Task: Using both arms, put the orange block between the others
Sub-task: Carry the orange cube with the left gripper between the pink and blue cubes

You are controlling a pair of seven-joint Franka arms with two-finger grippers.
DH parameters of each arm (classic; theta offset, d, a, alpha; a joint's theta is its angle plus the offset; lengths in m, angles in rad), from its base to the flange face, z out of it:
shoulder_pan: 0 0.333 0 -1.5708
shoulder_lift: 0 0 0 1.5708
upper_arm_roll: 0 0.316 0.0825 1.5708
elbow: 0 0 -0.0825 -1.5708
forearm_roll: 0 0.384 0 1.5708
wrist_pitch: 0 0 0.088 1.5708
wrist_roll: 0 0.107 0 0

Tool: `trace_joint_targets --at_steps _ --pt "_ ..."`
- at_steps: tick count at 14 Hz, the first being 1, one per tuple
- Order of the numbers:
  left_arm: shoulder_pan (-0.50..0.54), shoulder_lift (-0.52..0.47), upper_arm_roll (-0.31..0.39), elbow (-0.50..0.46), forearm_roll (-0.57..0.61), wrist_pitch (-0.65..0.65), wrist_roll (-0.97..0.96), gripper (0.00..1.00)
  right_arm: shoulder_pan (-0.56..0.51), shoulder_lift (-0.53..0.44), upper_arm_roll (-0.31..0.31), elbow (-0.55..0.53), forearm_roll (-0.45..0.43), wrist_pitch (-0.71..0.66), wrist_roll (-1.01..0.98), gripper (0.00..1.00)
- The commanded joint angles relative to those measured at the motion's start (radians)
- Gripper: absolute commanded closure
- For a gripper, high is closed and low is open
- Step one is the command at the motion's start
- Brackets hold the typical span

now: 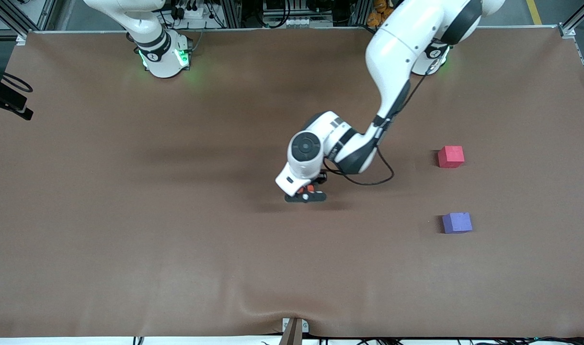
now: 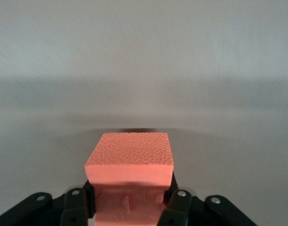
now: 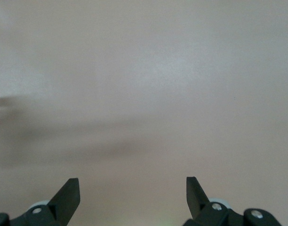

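Left wrist view: left claw (image 2: 127, 207) clamping orange block (image 2: 130, 160) by its sides, looking light, squashy foam; right claw (image 3: 133, 190) waiting, spread apart.

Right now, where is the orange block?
The orange block sits mid-table in the front view, clamped in the left pincer, well toward the right arm's end from the red cube and purple cube.

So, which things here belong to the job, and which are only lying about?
Job:
- orange block, held in the shut left gripper mid-table
- red cube
- purple cube, nearer the front camera than the red one
- right gripper, open, waiting over bare table

Lying about:
- brown table cover
- black device at the table edge
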Motion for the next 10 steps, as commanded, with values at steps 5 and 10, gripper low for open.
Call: trace_joint_targets --at_steps 5,10 --pt "0.297 -0.345 -0.014 -0.201 0.007 -0.175 0.218 1.0 -0.003 0.011 0.011 0.01 0.014 -0.013 0.01 0.0" --pt "0.607 -0.486 -0.015 -0.457 0.015 -0.126 0.564 1.0 -0.004 0.011 0.01 0.01 0.014 -0.014 0.01 0.0"
